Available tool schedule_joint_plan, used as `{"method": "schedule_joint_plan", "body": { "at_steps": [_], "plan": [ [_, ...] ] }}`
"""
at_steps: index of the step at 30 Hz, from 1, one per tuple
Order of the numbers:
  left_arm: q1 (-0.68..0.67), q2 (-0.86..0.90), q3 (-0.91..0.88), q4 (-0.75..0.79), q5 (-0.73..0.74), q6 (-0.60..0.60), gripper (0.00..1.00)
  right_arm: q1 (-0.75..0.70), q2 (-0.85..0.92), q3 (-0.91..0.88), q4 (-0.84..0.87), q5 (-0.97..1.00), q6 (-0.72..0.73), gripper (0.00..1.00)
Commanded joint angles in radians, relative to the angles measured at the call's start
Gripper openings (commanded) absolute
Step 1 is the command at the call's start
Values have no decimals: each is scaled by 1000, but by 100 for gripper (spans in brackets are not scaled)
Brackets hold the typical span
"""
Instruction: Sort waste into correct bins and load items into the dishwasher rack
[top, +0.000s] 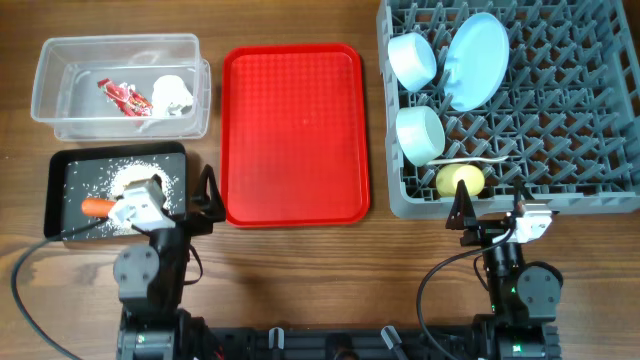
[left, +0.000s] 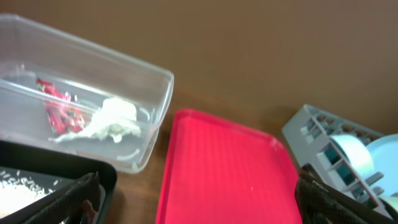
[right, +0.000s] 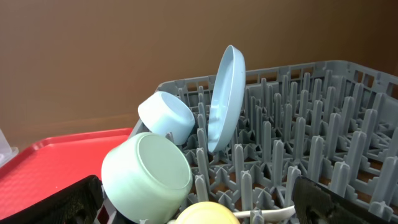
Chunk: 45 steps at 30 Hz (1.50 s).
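The grey dishwasher rack (top: 560, 120) holds the pale blue plate (top: 477, 60), two pale bowls (top: 411, 58) (top: 420, 133), the yellow cup (top: 459, 180) and the white spoon (top: 478, 160). The clear tub (top: 60, 60) holds the red-and-white wrapper (top: 124, 95) and white tissue (top: 172, 93). The black tray (top: 60, 180) holds rice grains (top: 100, 175) and the orange carrot (top: 97, 206). My left gripper (top: 208, 200) is open and empty beside the black tray. My right gripper (top: 490, 205) is open and empty at the rack's front edge. The wrist views show the plate (right: 225, 99), bowls (right: 146, 177), cup (right: 205, 214) and tub (left: 143, 118).
The bright red serving tray (top: 295, 130) lies bare between the bins and the rack; it also shows in the left wrist view (left: 224, 168). Black cables trail from both arm bases along the front of the wooden table.
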<state>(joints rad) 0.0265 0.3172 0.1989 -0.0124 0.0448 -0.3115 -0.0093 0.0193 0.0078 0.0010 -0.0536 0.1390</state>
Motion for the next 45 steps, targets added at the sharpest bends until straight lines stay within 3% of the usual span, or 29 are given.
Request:
{"method": "schedule_joint_plan", "body": {
  "at_steps": [1, 11, 15, 19, 45],
  "plan": [
    [6, -138, -71, 6, -44, 20, 100, 4, -9, -3, 2, 16, 19, 100],
    [34, -316, -193, 60, -50, 19, 100, 4, -9, -3, 2, 16, 20, 100],
    [35, -314, -193, 51, -49, 19, 100, 4, -9, -3, 2, 16, 19, 100],
    [35, -314, -193, -66, -17, 18, 100, 4, -9, -3, 2, 16, 19, 100],
    [35, -311, -193, -64, -16, 16, 100, 4, -9, -3, 2, 16, 19, 100]
  ]
}}
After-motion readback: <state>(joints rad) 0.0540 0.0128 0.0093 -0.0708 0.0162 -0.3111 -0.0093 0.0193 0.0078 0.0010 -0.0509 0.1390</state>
